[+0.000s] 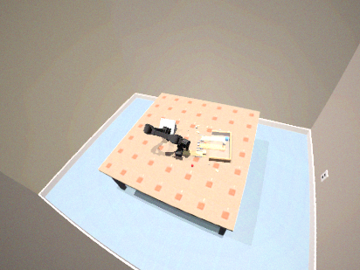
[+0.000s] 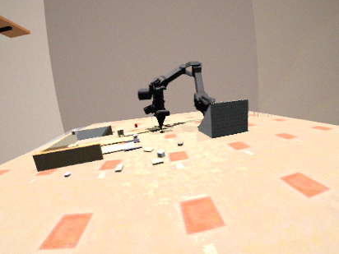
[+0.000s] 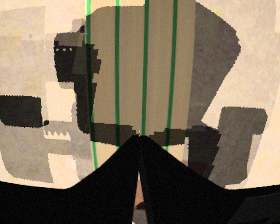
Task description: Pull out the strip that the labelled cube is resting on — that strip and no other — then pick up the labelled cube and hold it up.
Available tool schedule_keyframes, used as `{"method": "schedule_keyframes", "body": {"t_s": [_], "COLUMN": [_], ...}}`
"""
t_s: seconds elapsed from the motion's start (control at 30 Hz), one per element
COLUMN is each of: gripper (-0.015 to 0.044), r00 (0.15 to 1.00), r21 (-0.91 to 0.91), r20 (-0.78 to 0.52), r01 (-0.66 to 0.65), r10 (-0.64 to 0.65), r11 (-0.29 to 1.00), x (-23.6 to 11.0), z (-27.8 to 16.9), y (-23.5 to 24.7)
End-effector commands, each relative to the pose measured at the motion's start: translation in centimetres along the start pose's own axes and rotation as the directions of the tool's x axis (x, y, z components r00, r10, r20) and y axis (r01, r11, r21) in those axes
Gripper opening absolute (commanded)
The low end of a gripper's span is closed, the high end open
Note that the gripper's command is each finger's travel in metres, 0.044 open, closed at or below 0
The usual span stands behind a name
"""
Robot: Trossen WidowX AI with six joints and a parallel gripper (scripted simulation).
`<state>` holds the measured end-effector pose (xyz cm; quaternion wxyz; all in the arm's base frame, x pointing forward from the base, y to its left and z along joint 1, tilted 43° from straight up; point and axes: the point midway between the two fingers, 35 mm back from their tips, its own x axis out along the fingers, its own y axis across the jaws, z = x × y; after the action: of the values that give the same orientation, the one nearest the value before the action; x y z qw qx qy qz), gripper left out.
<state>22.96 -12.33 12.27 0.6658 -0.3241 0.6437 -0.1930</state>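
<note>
My gripper (image 1: pixel 179 155) (image 2: pixel 160 126) (image 3: pixel 139 142) points straight down at the table top, left of the wooden tray (image 1: pixel 229 151) (image 2: pixel 67 155). Its fingers are shut on the near end of a tan strip with green lengthwise lines (image 3: pixel 131 66) (image 1: pixel 193 153), which runs flat on the table from the fingertips towards the tray. Other strips (image 2: pixel 122 147) lie side by side at the tray's open end. A small cube (image 2: pixel 120 132) stands near the tray; I cannot read a label on it. Most of the tan strip lies in the arm's shadow in the wrist view.
Several small blocks (image 2: pixel 160 153) lie scattered on the table between the tray and the arm. A small red thing (image 1: pixel 192 165) (image 2: pixel 136 124) lies near the gripper. The arm's grey base block (image 2: pixel 227 118) stands to the right in the exterior view.
</note>
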Motion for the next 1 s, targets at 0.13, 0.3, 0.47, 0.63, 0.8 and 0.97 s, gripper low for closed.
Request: {"method": "schedule_keyframes", "body": {"t_s": [0.13,0.3,0.47,0.63,0.8,0.97], "gripper": [0.0,0.0026,0.0158,0.0289,0.042,0.044], "r00": [1.0,1.0,1.0,1.0,1.0,1.0], "r21": [-0.004,-0.018,-0.144,-0.146,-0.145,-0.145], "r20": [-0.019,-0.03,-0.029,-0.028,-0.027,-0.026], "r01": [-0.009,-0.009,-0.013,-0.013,-0.013,-0.013], "r10": [0.009,0.009,0.009,0.009,0.009,0.009], "r11": [1.0,1.0,0.99,0.989,0.989,0.989], "x": [-2.6,-4.1,-4.1,-4.2,-4.4,-4.6], "z": [0.2,0.4,3.0,5.1,7.3,9.4], "y": [0.0,0.0,0.2,0.4,0.6,0.7]}}
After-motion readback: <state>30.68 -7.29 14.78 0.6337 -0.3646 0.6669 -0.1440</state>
